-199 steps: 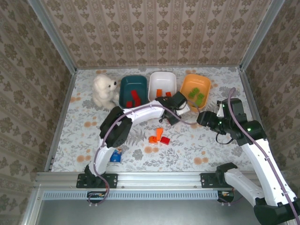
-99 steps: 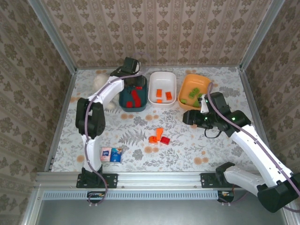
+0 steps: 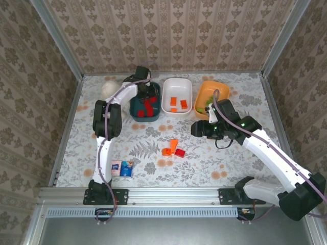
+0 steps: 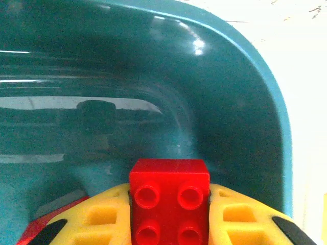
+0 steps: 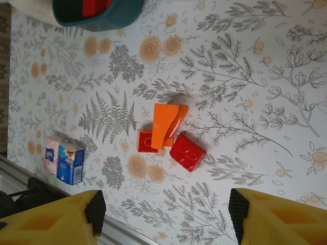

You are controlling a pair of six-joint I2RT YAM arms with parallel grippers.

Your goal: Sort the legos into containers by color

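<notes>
The left gripper point(image 4: 169, 217) pinches a red brick point(image 4: 169, 191), studs facing the wrist camera, inside the teal bowl point(image 4: 168, 87) and close to its curved wall and right rim. The 3 bowls stand in 1 row by the back wall point(image 3: 168, 41): teal, white bowl point(image 3: 177, 86), orange bowl point(image 3: 220, 89), each just beside the next. Red bricks point(image 3: 148, 108) lie in the teal one, orange bricks point(image 3: 184, 103) in the white, green bricks point(image 3: 204, 106) in the orange.

The right gripper point(image 5: 164, 206) hangs over the cloth point(image 5: 255, 76), fingers spread wide with nothing between them. Below it 3 loose bricks cluster:
- an orange oblong point(image 5: 164, 125), long axis running toward the bowl row
- an orange square point(image 5: 145, 141) touching it
- a red square point(image 5: 187, 151) just beside

Bare cloth lies all round them. A packet point(image 5: 64, 159) sits near the front rail point(image 3: 168, 193).
</notes>
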